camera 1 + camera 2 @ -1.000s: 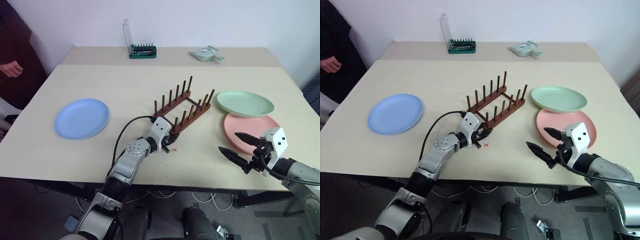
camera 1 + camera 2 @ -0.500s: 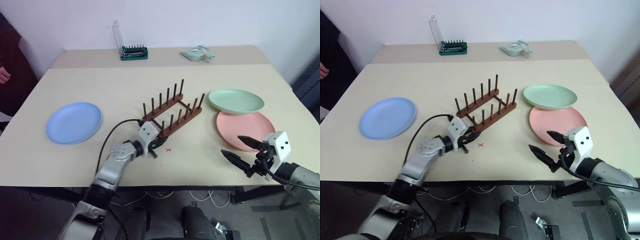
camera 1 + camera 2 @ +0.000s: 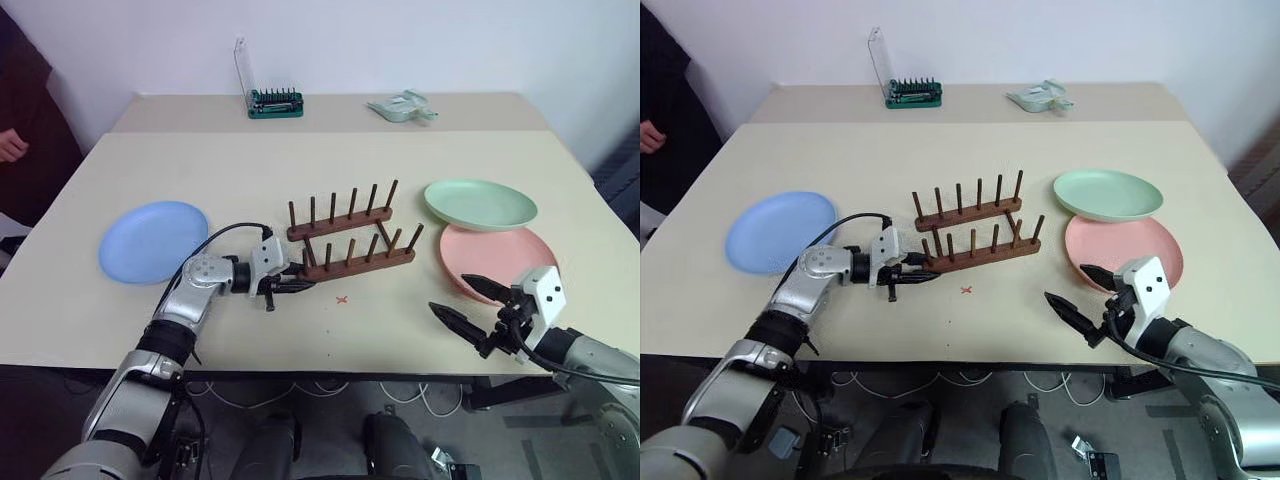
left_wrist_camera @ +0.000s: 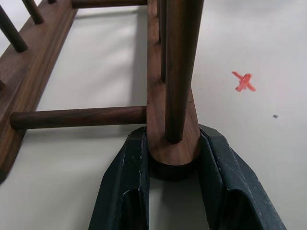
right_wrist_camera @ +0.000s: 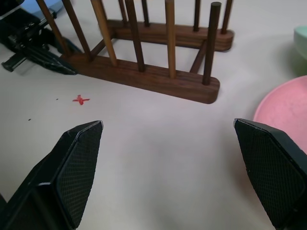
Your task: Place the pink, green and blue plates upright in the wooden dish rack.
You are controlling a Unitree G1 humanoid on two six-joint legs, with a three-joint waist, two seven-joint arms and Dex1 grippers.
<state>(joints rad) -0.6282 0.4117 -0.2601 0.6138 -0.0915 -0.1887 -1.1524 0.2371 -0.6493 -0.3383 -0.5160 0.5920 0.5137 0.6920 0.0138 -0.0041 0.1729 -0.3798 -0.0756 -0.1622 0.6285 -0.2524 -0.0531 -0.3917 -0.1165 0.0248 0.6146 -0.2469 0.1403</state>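
You are looking down at a pale beige table [image 3: 300, 160], and the landmark at its middle is the small dark brown wooden dish rack [image 3: 345, 240]: two parallel base rails joined by crossbars, each rail carrying a row of thin upright pegs. The rack stands flat on the table with nothing between its pegs. Your left gripper [image 3: 296, 285] reaches in from the rack's left end, and its two black fingers [image 4: 129, 191] are clamped on the rounded end of the rail nearer to you, one finger pressed against each side of the wood. A small red cross mark [image 3: 342, 299] sits on the table just in front of the rack, near that same rail. The round light blue plate [image 3: 153, 241] lies flat well to the left of the rack. The round pale green plate [image 3: 480, 204] lies flat to the right of the rack, and the round pink plate [image 3: 497, 263] lies flat just in front of the green one, their rims meeting or overlapping. Your right gripper [image 3: 468, 308] hovers to the front right of the rack, beside the near rim of the pink plate, its two black fingers [image 5: 72, 177] spread wide apart and holding nothing. Far behind the rack, by the white wall, stand a green case of screwdriver bits [image 3: 274, 102] and a pale green bundle [image 3: 402, 107].
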